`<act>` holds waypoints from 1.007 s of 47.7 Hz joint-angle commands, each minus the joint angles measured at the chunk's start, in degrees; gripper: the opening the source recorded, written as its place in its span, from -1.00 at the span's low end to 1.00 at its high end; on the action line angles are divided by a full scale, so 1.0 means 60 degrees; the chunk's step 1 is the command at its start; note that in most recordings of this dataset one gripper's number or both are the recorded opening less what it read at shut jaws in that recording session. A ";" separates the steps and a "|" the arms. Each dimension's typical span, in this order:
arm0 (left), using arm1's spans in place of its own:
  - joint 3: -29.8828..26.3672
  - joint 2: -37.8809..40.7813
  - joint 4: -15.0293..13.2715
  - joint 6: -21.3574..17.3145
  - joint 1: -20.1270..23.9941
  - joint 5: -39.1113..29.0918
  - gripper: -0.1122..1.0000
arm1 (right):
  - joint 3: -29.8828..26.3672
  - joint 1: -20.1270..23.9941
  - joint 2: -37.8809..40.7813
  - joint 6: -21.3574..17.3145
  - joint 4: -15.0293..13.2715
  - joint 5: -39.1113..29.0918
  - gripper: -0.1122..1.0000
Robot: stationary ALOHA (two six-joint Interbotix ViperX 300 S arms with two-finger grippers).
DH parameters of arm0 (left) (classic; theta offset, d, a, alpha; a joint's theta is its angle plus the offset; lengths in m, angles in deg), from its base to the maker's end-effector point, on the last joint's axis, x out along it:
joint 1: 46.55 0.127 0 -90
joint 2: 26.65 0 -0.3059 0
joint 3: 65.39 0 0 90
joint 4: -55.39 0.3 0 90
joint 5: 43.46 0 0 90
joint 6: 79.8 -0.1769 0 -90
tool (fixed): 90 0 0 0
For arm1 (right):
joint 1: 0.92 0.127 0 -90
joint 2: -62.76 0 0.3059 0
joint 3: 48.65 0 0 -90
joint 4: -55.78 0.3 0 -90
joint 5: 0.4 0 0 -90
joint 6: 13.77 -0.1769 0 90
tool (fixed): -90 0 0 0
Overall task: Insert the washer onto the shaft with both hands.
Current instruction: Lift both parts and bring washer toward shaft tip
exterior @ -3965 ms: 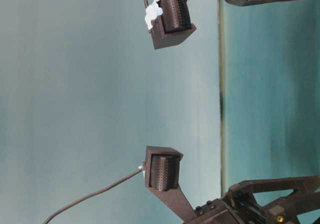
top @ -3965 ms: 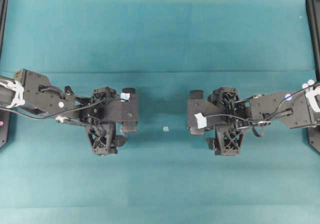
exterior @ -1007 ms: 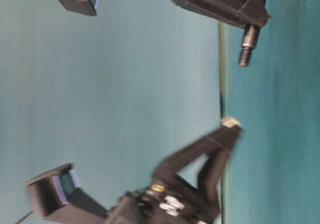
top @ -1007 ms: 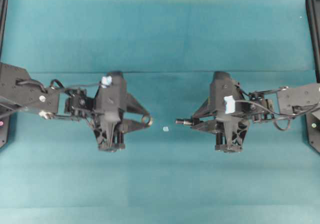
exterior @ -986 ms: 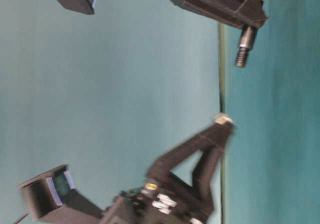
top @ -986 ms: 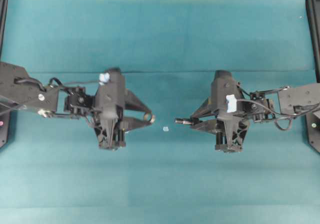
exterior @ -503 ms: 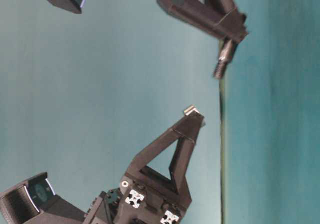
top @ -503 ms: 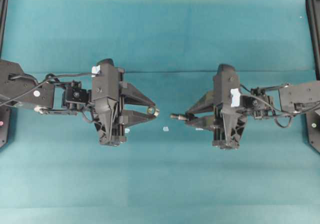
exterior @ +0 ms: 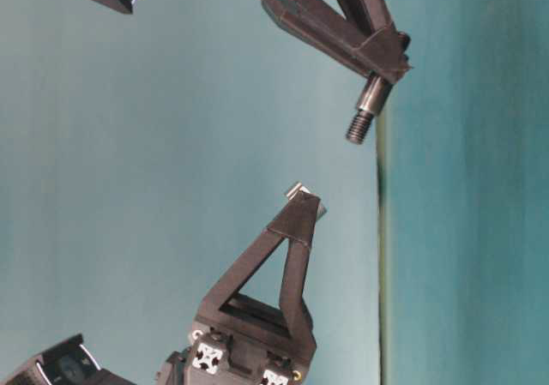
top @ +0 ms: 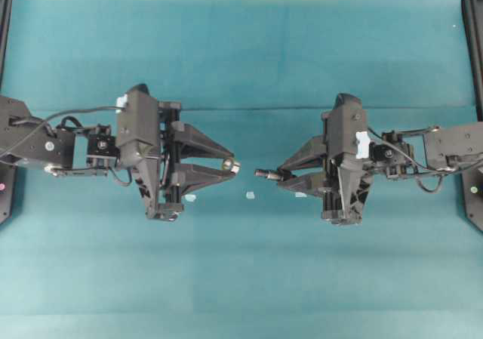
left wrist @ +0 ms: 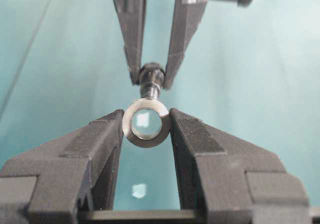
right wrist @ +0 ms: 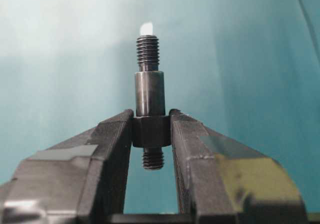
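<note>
My left gripper (top: 232, 165) is shut on the washer (left wrist: 147, 142), a silvery ring held edge-on between the fingertips with its hole facing the other arm. The shaft (right wrist: 149, 92) is a dark stepped rod with threaded ends. My right gripper (right wrist: 151, 129) is shut on its thick hexagonal middle. In the overhead view the shaft (top: 264, 174) points left at the washer (top: 235, 166) across a small gap. The table-level view shows the shaft (exterior: 367, 109) and washer (exterior: 296, 190) both held above the table and apart. In the left wrist view the shaft (left wrist: 151, 82) sits just above the ring's upper rim.
A tiny pale square bit (top: 250, 195) lies on the teal cloth (top: 241, 278) below the gap between the grippers. Black rails run along the left edge (top: 4, 52) and the right edge (top: 475, 52) of the table.
Both wrists have rolled and lifted away from the table. The washer and the shaft tip have drawn a little closer together. Both grips are unchanged.
</note>
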 commanded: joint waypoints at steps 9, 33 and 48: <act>-0.0234 0.0176 0.0000 0.0000 -0.0044 0.0161 -0.17 | -0.0103 -0.0015 0.0146 -0.0117 0.0015 0.0513 -0.79; -0.0469 0.0337 0.0000 0.0000 -0.0059 0.0205 -0.17 | -0.0044 -0.0044 0.0366 -0.0117 0.0293 0.1406 -0.79; -0.0498 0.0337 0.0000 0.0000 -0.0059 0.0220 -0.17 | -0.0044 -0.0073 0.0410 -0.0117 0.0293 0.1523 -0.79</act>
